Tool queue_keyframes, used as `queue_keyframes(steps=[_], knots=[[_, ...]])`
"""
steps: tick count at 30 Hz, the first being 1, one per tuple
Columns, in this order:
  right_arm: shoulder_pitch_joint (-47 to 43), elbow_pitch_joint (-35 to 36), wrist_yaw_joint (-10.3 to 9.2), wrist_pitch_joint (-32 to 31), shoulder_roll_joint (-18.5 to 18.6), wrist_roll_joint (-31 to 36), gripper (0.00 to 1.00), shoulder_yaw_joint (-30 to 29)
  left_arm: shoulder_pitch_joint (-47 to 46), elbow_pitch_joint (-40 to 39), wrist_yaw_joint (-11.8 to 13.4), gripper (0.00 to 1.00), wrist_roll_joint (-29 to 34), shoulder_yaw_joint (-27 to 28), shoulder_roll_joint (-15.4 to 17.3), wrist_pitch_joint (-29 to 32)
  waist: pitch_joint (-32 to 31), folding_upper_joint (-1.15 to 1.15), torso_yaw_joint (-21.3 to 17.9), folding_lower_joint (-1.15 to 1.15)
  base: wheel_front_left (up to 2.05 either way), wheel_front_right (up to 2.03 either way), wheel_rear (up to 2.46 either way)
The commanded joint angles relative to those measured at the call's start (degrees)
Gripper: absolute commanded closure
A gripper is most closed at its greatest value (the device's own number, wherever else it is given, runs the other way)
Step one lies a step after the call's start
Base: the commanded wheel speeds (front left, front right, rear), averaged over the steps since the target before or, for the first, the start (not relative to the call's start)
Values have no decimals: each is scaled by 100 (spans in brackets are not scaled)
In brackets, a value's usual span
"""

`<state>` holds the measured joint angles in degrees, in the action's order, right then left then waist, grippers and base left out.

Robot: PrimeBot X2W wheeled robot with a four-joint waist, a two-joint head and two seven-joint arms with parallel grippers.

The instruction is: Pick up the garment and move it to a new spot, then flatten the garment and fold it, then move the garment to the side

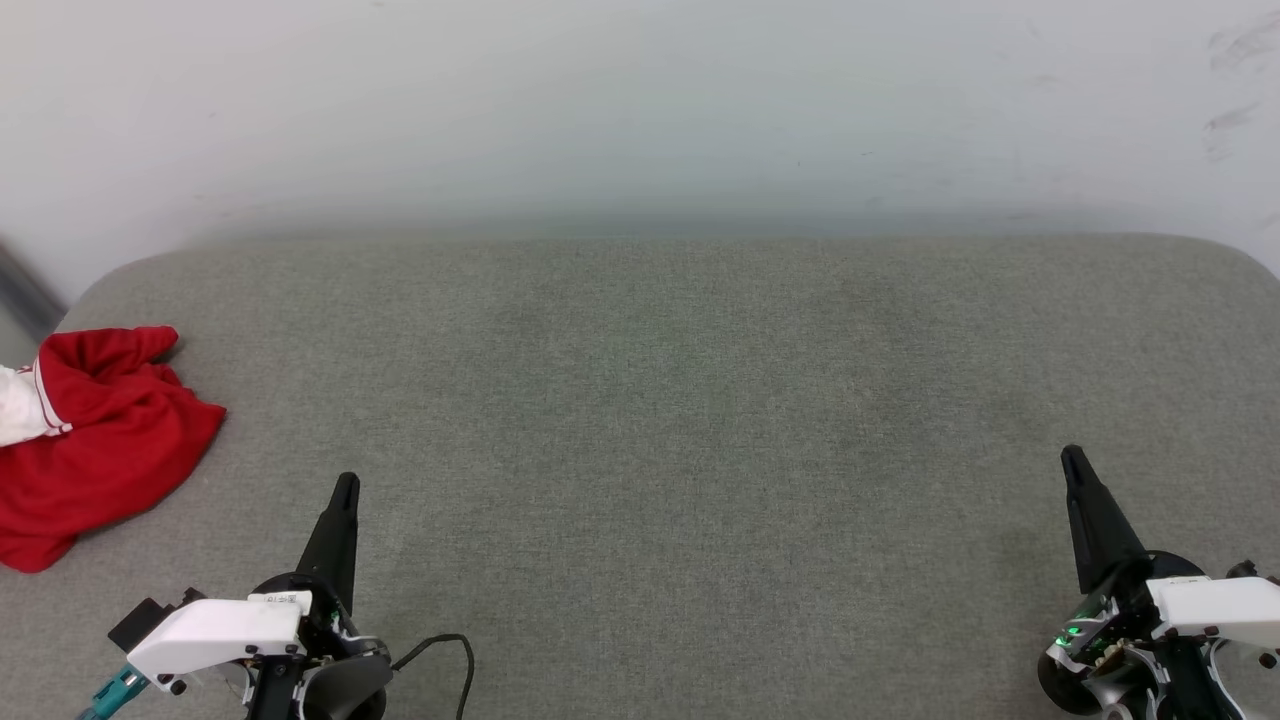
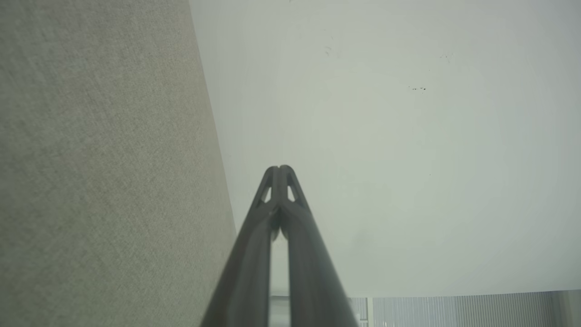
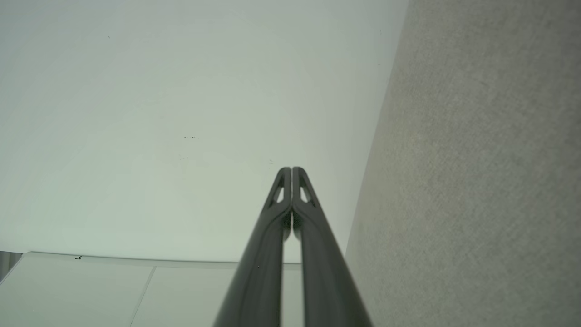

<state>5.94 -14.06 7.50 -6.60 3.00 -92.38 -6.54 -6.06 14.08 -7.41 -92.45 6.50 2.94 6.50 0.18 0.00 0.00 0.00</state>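
The garment [image 1: 100, 440] lies in a crumpled heap at the far left edge of the worktop [image 1: 700, 400], partly cut off by the head view's border. It is bunched rather than spread, so it looks unhandled. By my judgement the first step, picking it up, is not yet begun.

The left fingers [image 1: 335, 540] are held above the worktop near the front edge, pressed together with nothing between them. They point up the view, to the right of the garment and apart from it. The right fingers [image 1: 1095, 520] are likewise clenched and empty, well apart at the opposite side. Both look parked, leaving the broad middle free, which is probably where the shirt is meant to be laid flat.

The garment is soft, thin red cloth falling in loose rounded folds, with a white sleeve [image 1: 15, 405] and a narrow striped trim [image 1: 45, 400] at its seam. The worktop is covered in a grey woven fabric with a fine matte grain and a rounded far edge. It likely grips cloth a little, so dragging may wrinkle the shirt.

In the wrist views the left fingers [image 2: 254, 254] and the right fingers [image 3: 268, 254] are long, dark and tapered, with small cut-outs near the meeting tips, set against a pale wall [image 2: 408, 159].
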Motion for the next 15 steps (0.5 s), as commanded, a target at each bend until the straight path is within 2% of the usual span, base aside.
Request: queue_keyframes(steps=[1, 15], knots=[[66, -3, -2, -5, -27, -5, 100, 1, -48, 3, -30, 100, 18, 20, -6, 28, 0, 0, 0, 0, 0, 0, 0], [66, -3, -2, -5, -27, -6, 100, 2, -47, 3, -30, 100, 15, 17, -6, 26, 0, 0, 0, 0, 0, 0, 0]])
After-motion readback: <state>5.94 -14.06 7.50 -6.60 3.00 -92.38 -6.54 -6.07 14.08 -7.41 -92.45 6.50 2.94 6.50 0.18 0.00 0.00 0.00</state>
